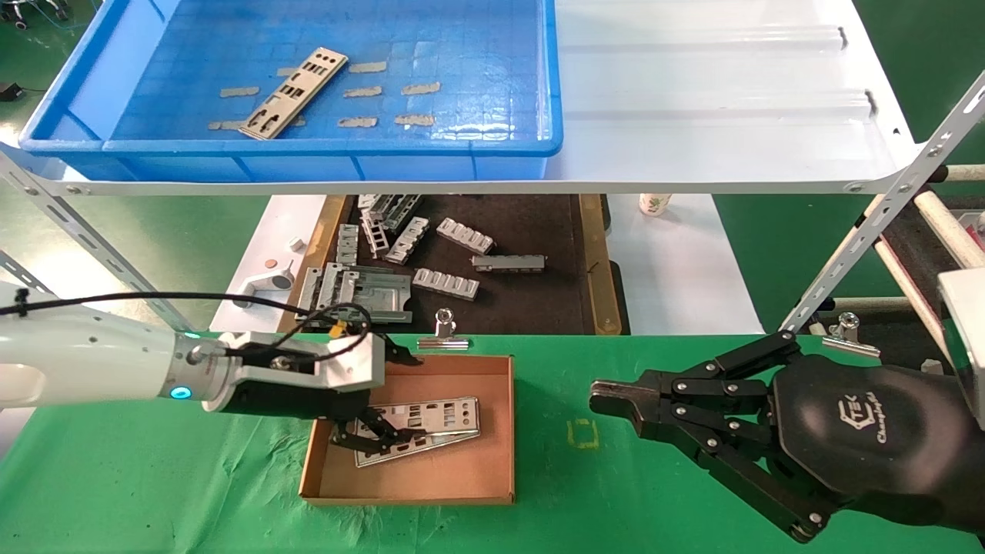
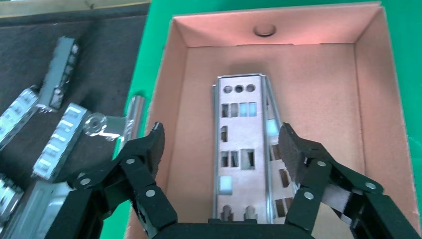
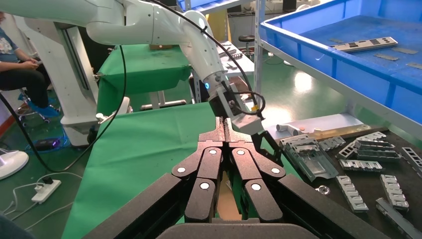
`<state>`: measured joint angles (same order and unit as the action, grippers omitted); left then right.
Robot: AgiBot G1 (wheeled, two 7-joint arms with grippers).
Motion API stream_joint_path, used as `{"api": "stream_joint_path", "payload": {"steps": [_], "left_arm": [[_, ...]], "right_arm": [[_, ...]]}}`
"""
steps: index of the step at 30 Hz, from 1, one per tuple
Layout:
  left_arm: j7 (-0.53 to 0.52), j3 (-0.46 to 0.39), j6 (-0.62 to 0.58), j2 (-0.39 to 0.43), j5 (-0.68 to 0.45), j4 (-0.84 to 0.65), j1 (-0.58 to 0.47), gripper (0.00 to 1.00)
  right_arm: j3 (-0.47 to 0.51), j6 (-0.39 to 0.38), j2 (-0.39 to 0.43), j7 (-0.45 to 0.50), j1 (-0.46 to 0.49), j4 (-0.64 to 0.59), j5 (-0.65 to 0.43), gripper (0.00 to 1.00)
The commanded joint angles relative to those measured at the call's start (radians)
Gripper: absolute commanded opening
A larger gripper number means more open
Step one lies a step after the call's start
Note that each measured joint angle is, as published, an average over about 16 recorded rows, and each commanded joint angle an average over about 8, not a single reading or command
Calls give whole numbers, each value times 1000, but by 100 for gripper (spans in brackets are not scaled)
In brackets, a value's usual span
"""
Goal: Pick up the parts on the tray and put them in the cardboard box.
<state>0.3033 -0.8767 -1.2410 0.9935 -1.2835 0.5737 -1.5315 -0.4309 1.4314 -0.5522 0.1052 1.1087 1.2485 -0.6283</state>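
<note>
Left pincer hangs spread open over two plates lying in the cardboard box. One plate left in the tray. I judge it thin, stiff, slick: pinch across the long edges. Right pincer closed, idle above the green surface.

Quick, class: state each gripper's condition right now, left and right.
Left gripper: open, over the plates in the box, holding nothing.
Right gripper: shut, empty, above the green table.

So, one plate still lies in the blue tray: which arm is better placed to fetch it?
Left. The plate lies in the tray's left half, and the left end effector is open over the cardboard box. The right end effector is shut.
</note>
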Motion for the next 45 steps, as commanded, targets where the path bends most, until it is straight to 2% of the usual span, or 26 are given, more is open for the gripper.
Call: {"api": "stream_joint_path", "payload": {"steps": [1, 7, 8, 45], "left_arm": [[-10, 6, -3, -8, 9, 7, -4, 100], [-40, 39, -37, -39, 59, 46, 5, 100], [-45, 45, -39, -43, 65, 54, 10, 100], [-328, 397, -175, -258, 377, 470, 294, 100]], "right_arm": [[0, 0, 0, 0, 0, 0, 0, 14], [0, 0, 0, 0, 0, 0, 0, 89], [0, 0, 0, 0, 0, 0, 0, 98], [0, 0, 0, 0, 0, 0, 0, 100]]}}
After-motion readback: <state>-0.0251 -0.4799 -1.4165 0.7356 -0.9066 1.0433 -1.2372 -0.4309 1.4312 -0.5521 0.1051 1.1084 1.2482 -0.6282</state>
